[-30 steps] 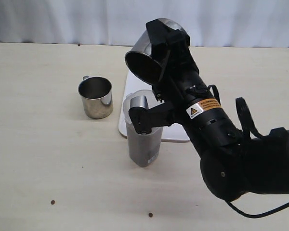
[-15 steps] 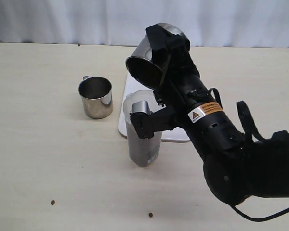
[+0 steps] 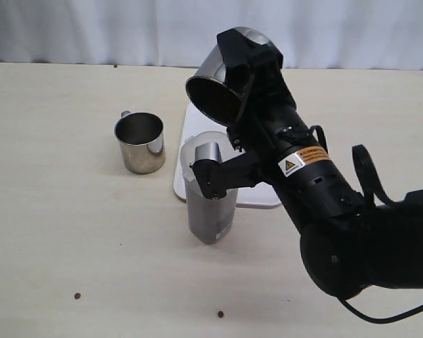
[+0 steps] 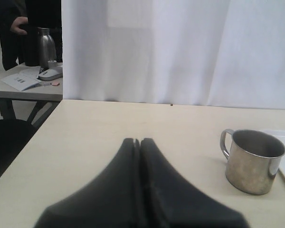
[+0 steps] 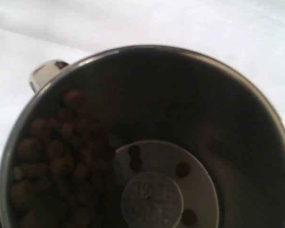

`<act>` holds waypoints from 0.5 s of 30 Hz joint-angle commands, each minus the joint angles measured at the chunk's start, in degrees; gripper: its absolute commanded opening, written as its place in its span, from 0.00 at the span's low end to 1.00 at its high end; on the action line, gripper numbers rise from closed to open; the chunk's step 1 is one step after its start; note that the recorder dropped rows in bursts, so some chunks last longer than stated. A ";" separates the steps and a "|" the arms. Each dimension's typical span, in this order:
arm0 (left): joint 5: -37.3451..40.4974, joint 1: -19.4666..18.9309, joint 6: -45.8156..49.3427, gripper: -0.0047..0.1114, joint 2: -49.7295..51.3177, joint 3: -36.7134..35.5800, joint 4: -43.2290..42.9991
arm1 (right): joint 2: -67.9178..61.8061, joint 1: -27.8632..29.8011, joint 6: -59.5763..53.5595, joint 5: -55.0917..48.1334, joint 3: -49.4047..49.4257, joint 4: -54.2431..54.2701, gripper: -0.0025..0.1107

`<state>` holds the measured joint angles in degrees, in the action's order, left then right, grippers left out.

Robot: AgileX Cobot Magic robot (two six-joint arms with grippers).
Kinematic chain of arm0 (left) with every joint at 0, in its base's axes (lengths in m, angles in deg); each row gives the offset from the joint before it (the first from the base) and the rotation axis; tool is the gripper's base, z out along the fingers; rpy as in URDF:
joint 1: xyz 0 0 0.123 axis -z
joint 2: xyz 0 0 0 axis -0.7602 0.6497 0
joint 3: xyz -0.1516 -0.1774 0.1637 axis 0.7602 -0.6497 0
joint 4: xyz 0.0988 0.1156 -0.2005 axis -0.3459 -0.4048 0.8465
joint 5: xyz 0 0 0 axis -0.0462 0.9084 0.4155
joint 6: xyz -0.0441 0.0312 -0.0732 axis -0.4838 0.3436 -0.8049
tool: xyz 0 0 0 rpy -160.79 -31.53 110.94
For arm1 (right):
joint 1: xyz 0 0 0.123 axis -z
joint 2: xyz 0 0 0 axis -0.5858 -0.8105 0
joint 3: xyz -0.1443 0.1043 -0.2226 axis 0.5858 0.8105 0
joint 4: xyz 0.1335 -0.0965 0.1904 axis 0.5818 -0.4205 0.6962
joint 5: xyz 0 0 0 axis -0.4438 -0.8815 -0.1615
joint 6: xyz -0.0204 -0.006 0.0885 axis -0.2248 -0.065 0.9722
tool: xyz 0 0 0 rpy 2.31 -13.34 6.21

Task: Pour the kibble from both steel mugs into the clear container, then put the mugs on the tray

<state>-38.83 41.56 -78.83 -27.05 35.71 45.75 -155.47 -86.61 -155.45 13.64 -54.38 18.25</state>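
My right gripper [image 3: 241, 56] grips a steel mug [image 3: 215, 84], held tilted with its mouth facing down-left above the clear container [image 3: 210, 208]. The container stands in front of the white tray [image 3: 262, 198] and looks empty. In the right wrist view, kibble [image 5: 61, 161] is heaped against one side of the mug's inner wall [image 5: 228, 118], with a few pellets on its base. The other steel mug [image 3: 139, 142] stands upright on the table, left of the tray. My left gripper [image 4: 138, 141] is shut and empty, with that mug [image 4: 252, 161] a short way ahead and off to one side.
Three loose kibble pellets lie near the table's front edge [image 3: 221, 314]. A white curtain hangs behind the table. The right arm's bulk covers the right front of the table. A side table with a flask [image 4: 46, 45] stands beyond the table's edge.
The right arm has barely moved with the tilted mug. The left gripper and the standing mug have not moved.
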 commanded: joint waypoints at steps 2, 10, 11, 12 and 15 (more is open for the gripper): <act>-0.47 0.29 -0.03 0.04 -0.20 -0.14 0.32 | 0.15 0.28 -0.05 1.31 0.02 -0.83 0.06; -0.47 0.29 -0.03 0.04 -0.20 -0.14 0.32 | 0.72 0.28 -0.05 1.31 -0.98 3.90 0.06; -0.47 0.29 -0.03 0.04 -0.20 -0.14 0.32 | 0.72 0.28 -0.05 1.31 -0.43 2.54 0.06; -0.47 0.29 -0.03 0.04 -0.20 -0.14 0.32 | 0.72 0.28 -0.05 1.31 -0.06 1.26 0.06; -0.47 0.29 -0.03 0.04 -0.20 -0.14 0.32 | 0.72 0.28 -0.05 1.31 0.06 0.88 0.06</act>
<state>-38.83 41.56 -78.83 -27.05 35.71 45.75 -154.97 -86.47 -155.45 13.75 -54.47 20.61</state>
